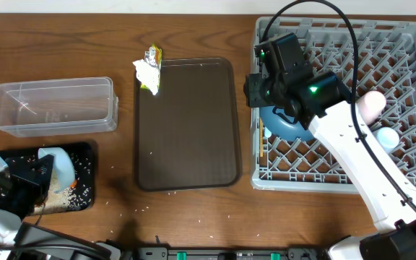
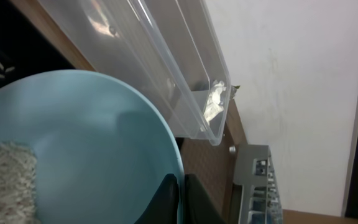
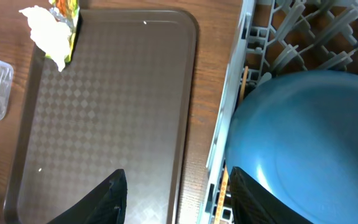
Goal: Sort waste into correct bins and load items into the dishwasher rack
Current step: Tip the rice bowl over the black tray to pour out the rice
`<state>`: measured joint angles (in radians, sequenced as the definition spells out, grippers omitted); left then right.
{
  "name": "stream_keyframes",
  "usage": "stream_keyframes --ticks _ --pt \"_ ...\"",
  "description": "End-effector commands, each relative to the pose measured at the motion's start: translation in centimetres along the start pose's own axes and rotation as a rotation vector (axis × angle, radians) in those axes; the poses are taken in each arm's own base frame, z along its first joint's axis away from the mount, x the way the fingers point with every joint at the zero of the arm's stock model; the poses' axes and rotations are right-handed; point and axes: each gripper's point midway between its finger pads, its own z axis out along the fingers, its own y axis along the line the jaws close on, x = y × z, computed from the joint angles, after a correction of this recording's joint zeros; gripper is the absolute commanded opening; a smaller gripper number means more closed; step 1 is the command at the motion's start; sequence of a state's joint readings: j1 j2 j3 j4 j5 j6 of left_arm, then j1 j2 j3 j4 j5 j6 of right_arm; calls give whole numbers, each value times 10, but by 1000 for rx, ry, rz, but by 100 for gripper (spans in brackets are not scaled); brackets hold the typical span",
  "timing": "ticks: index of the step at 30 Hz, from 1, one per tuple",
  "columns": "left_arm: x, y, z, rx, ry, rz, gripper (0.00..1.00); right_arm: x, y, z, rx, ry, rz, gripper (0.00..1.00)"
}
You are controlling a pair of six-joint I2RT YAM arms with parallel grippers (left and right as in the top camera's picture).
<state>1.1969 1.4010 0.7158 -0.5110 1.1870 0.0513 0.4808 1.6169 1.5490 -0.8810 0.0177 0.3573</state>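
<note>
Wood-grain table; left end effector pinching smooth bowl rim, right end effector parted.

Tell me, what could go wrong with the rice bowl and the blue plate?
The left end effector pinches the bowl only at its rim; it might slip and spill rice past the black tray. The blue plate sits near one edge of the rack, so the open right end effector could bump it.

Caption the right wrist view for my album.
Open tool above the edge of the brown tray, beside the blue plate in the grey rack.
</note>
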Motion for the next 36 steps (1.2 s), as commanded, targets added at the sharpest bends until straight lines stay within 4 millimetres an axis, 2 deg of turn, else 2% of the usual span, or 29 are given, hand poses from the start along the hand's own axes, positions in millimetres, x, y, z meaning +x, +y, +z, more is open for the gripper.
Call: stream_keyframes --ticks 1,7,13,16,19,32,36 --pt "16 47 3 -254 47 -66 6 -3 -2 1 2 -7 18 50" --pt "29 60 16 -405 110 -76 6 -3 -2 1 1 -8 18 50" --pt "34 59 26 -448 133 -71 7 -3 -2 1 2 -6 18 50" --pt "34 60 26 -458 133 -79 24 -3 -2 1 2 -6 18 50" --pt "35 60 26 -461 132 -93 29 -3 -2 1 2 -7 18 50" --pt "39 73 21 -566 127 -141 30 -5 -1 1 -2 -17 19 50" --pt "40 67 29 -542 137 -124 30 -5 -1 1 -1 -17 18 50"
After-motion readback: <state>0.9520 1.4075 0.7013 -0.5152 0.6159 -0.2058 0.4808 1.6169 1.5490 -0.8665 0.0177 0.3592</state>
